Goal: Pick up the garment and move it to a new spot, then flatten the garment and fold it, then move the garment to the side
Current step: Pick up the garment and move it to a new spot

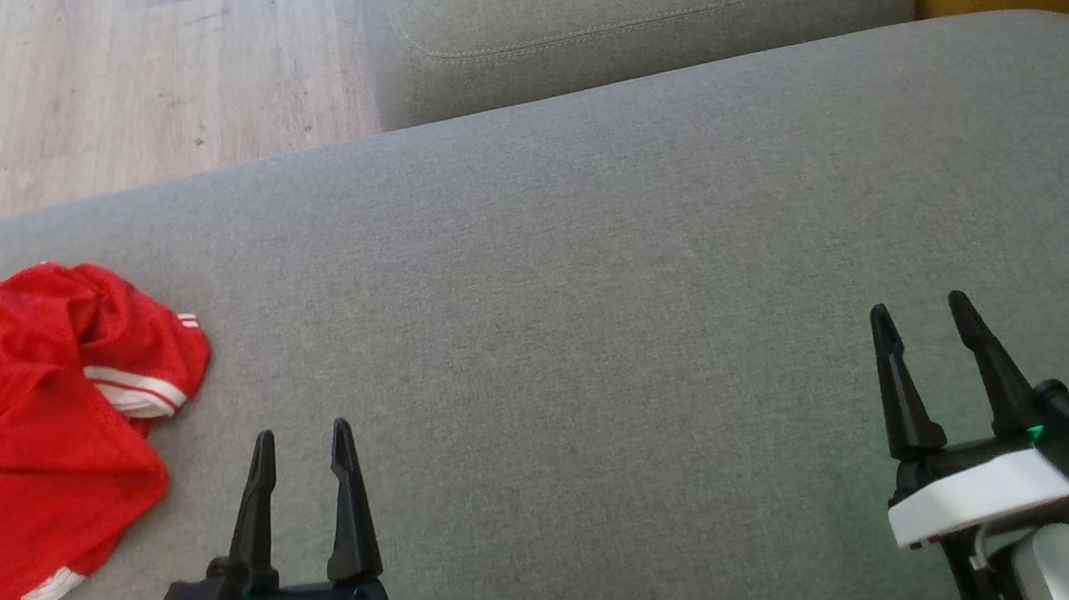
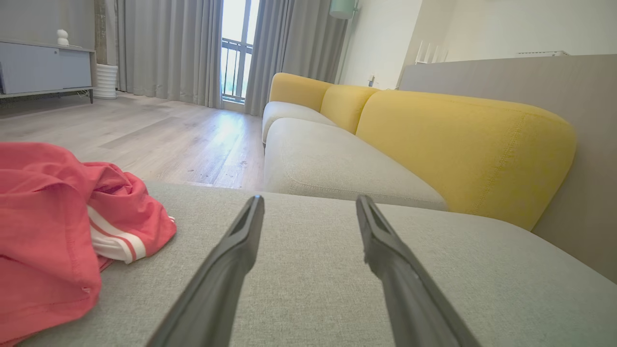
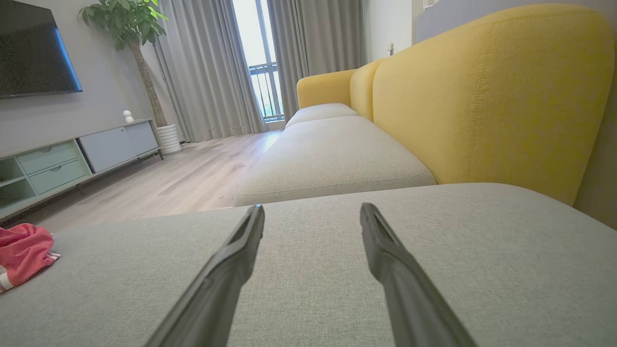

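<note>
Right now the red garment (image 1: 27,438) lies crumpled at about nine o'clock on the grey sofa seat (image 1: 591,263). Its outer side is cut off by the edge of the head view, and white-striped hems show in two places. Both hands are empty: the left gripper (image 1: 301,432) at seven o'clock and the right gripper (image 1: 920,304) at four o'clock each have their dark fingers spread over bare upholstery. From the left gripper the heap is near, toward ten o'clock; from the right one it is well apart. The pick-up is not yet begun. The likely trouble, as I judge it, is a pinch that takes several bunched layers at once, so the cloth rises as a knot and resists flattening. A grab near the seat's rim could also drag the fabric off toward the wooden floor (image 1: 68,91) at eleven o'clock.
</note>
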{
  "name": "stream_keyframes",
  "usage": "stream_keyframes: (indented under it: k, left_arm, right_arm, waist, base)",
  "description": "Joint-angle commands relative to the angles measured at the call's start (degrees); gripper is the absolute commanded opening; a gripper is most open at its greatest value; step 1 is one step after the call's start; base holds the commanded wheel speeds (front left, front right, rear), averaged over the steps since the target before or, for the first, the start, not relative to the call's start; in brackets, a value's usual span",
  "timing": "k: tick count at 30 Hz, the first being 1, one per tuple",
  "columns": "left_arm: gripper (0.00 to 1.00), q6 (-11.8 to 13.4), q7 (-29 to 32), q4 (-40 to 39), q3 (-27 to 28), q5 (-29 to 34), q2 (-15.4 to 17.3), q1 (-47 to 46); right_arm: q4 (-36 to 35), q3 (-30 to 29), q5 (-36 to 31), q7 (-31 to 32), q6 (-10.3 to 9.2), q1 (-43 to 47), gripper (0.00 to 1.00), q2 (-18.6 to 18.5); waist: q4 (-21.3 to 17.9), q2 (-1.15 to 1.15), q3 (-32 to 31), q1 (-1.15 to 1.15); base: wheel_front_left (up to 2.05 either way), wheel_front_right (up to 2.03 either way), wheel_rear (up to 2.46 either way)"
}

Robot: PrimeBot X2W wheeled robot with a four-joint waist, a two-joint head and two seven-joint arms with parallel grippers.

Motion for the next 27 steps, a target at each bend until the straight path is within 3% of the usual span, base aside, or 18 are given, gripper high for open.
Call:
stream_keyframes:
  k: [1,9,27]
  left_arm:
    - [1.00,0.34,-0.55,-1.47,1.53,0.00,-0.13,-1.71]
    - [1.00,1.12,-0.55,-1.00,2.66,0.10,-0.13,-1.55]
    - [1.00,1.45,-0.55,-0.69,6.67,1.34,-0.14,-0.20]
  right_arm:
    - [-1.52,1.74,-0.20,-0.62,0.44,-1.48,1.00,-0.48]
    - [-0.85,4.60,1.87,-0.62,0.44,-1.02,1.00,-0.48]
    - [-0.62,9.09,4.04,-0.62,0.44,0.10,1.00,-0.48]
  waist:
    - [0.40,0.00,-0.02,0.00]
    - [3.99,0.00,-0.35,0.00]
    - [16.97,0.00,-2.31,0.00]
  base:
    - [0.00,0.00,0.00]
    - [0.00,0.00,0.00]
    - [0.00,0.00,0.00]
